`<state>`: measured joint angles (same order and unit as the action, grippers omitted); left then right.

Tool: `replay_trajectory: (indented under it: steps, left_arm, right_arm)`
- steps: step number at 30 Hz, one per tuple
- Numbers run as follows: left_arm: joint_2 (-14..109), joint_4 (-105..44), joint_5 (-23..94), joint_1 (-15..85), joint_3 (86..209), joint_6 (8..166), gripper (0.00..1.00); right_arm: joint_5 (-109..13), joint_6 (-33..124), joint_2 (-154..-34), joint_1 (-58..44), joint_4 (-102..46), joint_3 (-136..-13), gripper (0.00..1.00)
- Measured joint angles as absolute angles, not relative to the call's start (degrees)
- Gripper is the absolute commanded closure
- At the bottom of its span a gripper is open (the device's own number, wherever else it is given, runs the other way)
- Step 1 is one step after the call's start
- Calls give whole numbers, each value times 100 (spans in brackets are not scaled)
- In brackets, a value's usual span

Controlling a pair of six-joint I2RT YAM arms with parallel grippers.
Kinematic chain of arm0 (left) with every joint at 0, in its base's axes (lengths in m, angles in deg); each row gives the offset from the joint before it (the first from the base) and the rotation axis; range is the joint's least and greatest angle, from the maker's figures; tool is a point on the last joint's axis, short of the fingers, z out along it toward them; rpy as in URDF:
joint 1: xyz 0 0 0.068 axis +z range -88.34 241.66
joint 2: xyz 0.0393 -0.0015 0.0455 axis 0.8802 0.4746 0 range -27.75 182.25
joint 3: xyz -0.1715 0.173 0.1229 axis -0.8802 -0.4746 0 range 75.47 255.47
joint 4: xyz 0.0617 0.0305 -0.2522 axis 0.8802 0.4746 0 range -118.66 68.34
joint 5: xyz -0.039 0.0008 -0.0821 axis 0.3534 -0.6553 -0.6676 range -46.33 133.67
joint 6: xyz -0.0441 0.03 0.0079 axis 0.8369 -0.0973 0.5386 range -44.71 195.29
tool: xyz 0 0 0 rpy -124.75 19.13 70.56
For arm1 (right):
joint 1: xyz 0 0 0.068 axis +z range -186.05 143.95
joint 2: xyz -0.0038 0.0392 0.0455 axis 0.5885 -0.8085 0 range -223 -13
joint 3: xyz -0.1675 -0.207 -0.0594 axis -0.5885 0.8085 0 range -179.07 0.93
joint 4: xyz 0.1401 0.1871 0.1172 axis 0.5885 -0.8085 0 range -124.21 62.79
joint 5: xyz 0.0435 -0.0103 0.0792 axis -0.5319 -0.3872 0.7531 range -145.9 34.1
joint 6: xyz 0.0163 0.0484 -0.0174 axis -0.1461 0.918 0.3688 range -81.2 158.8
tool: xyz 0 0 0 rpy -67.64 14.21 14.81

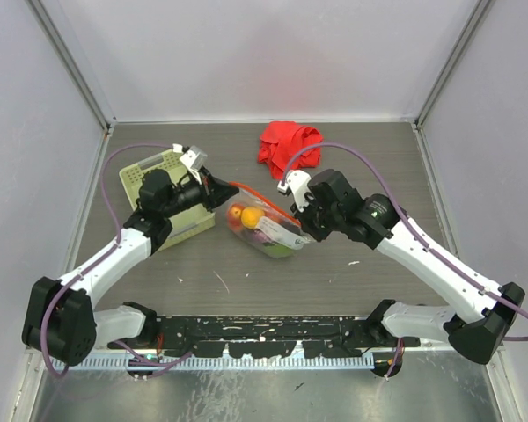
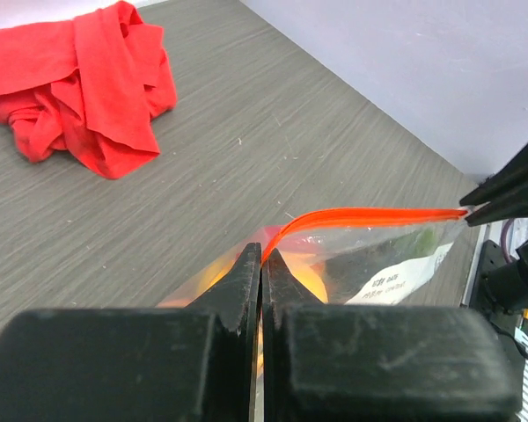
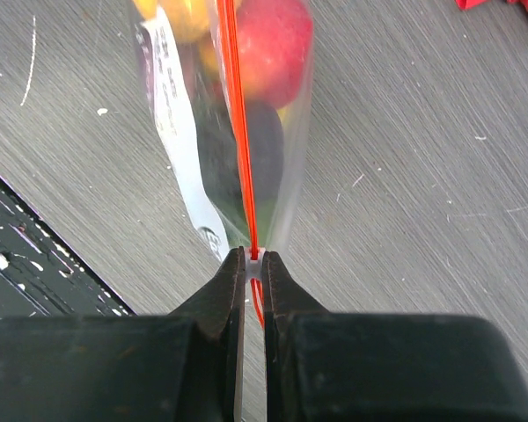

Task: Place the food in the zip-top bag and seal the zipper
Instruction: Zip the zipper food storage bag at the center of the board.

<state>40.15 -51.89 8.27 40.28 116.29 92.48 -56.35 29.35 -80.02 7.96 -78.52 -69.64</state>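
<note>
Red-orange zipper (image 2: 361, 214) stretches between left end effector (image 2: 261, 257) and right end effector (image 3: 253, 258), both clamped on it.

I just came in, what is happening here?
The toy food is already inside the clear bag. The left gripper is shut on one end of the red zipper, and the right gripper pinches the other end, holding it taut. The zipper looks closed, but I cannot confirm a full seal.
</note>
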Motion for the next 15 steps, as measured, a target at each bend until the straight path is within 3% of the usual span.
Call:
replay_trajectory:
  steps: [15]
  left_arm:
    - [4774, -5060, 672, 4310, 12330, 9244, 100]
  right_arm:
    - [-6383, 3195, -7687, 570, -8021, -6786, 99]
